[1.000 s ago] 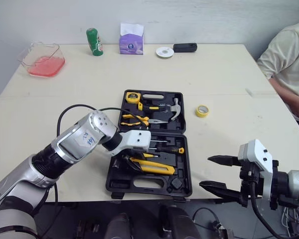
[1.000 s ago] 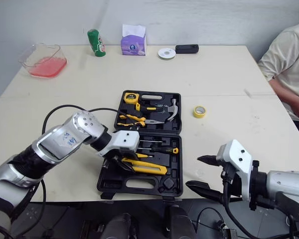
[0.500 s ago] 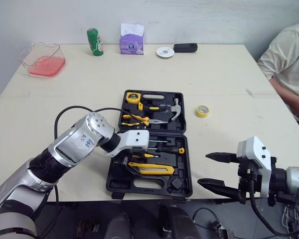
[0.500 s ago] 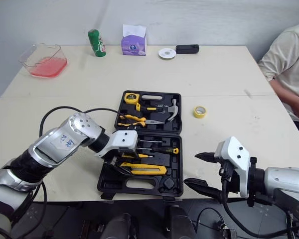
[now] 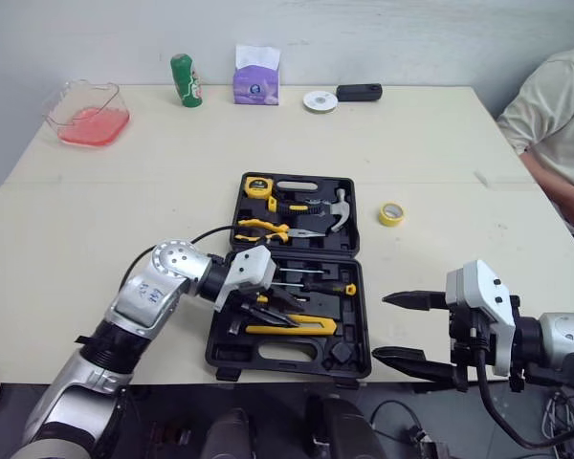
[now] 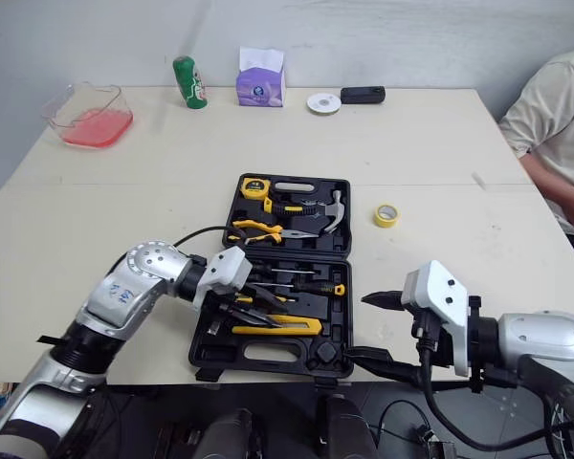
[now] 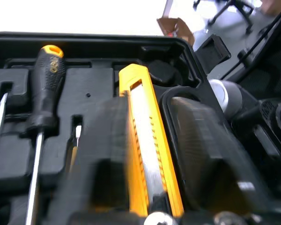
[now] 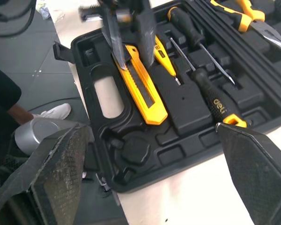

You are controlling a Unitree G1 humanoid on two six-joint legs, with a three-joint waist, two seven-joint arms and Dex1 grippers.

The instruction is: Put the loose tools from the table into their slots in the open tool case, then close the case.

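My left tool is narrowly open, its fingers straddling the yellow utility knife, which lies in the 6 o'clock half of the open tool case. My right tool gapes wide at the case's 4 o'clock. A yellow tape roll lies on the bench at the case's 2 o'clock.

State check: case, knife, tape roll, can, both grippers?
Black plastic tool case: open, lid flat.
Yellow utility knife: lying in case's near half.
Yellow tape roll: loose beside the case, flat.
Green can: upright.
Left gripper: open, straddling the knife.
Right gripper: open, empty.
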